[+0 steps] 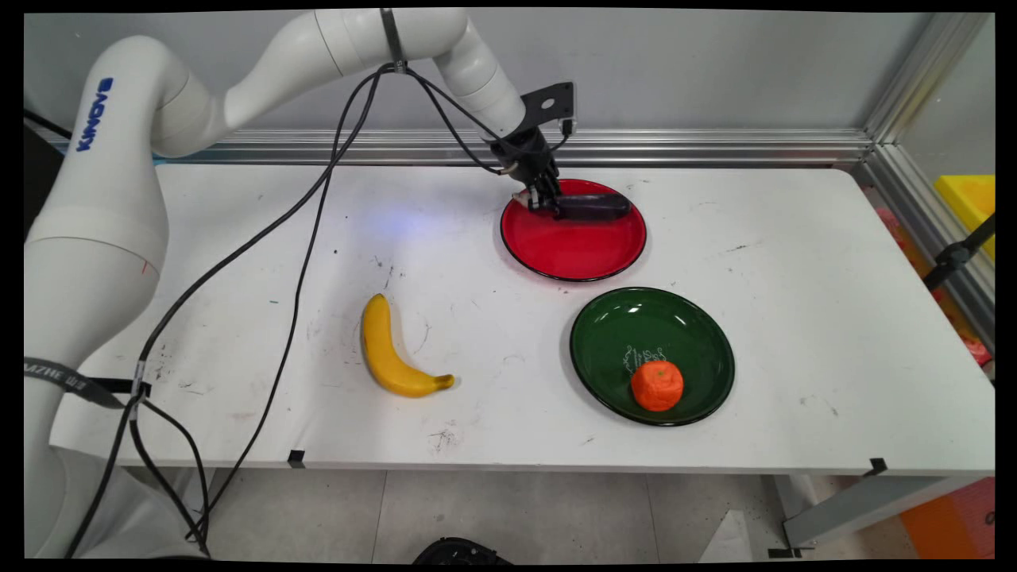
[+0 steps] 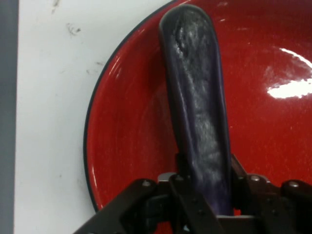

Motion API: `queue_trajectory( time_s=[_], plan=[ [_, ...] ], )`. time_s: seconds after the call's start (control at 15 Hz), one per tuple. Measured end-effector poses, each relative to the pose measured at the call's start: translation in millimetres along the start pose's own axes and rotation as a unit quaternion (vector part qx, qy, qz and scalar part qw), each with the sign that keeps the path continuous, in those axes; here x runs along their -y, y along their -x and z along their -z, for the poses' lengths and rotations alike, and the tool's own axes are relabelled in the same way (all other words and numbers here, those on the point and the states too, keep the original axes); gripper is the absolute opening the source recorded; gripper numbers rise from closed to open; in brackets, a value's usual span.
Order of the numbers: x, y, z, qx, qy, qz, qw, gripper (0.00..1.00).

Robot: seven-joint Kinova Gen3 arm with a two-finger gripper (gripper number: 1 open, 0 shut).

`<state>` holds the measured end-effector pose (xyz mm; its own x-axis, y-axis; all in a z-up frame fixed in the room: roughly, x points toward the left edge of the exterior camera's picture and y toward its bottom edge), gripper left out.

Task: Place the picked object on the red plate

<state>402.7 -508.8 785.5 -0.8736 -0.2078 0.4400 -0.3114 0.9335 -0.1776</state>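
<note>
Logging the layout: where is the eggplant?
Main view: the eggplant lies on the red plate's far side, at the table's back, between the gripper's fingers.

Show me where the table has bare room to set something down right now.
Widest bare patch: the table right of both plates. Also free: the stretch between the banana and the red plate. Crowded: the red plate, where the claw grips an eggplant, and the green plate beside it, holding an orange.
</note>
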Motion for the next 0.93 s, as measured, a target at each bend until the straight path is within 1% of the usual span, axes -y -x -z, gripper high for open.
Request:
queue_trajectory(
  time_s=[0.4,0.47,0.93],
  plan=[
    [3.5,6.1,-2.3,0.0,-0.001,0.004,1.0,0.0],
    [3.9,6.9,-2.4,0.0,0.0,0.004,1.0,1.0],
    [5.1,8.4,-2.1,-0.001,-0.002,0.009,1.0,1.0]
  ],
)
